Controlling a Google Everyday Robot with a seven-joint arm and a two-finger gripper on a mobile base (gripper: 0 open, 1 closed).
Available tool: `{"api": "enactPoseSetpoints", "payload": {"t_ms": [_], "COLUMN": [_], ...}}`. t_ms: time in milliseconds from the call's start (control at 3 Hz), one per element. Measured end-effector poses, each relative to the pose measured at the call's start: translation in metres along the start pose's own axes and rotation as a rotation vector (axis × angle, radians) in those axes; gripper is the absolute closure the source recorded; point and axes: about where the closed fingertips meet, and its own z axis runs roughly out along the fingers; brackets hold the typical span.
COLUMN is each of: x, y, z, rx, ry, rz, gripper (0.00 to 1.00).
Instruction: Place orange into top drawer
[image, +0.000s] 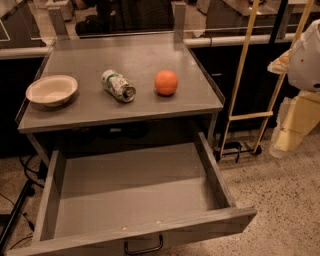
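Observation:
The orange (166, 82) sits on the grey tabletop (150, 107), right of centre, and nothing touches it. The top drawer (220, 182) is pulled wide open below the tabletop. Its flat grey bottom is bare and its black handle (144, 247) is at the front edge. My gripper (283, 141) hangs at the far right edge of the view, over the floor. It is to the right of the table, well apart from the orange and the drawer, and it holds nothing that I can see.
A green-and-white crushed can (118, 85) lies on its side left of the orange. A white bowl (51, 90) stands at the table's left edge. A wooden-framed hand cart (246, 117) leans right of the table. Cables (15, 200) run on the floor at the left.

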Motion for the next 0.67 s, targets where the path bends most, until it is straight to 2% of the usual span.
{"api": "enactPoseSetpoints", "payload": {"t_ms": [333, 667], "x": [0.0, -0.0026], "y": [0.0, -0.0029], "z": [0.0, -0.0001], "rx": [0.0, -0.039], "ry": [0.0, -0.029], "rz": [0.0, -0.068], "gripper": [0.0, 0.0]}}
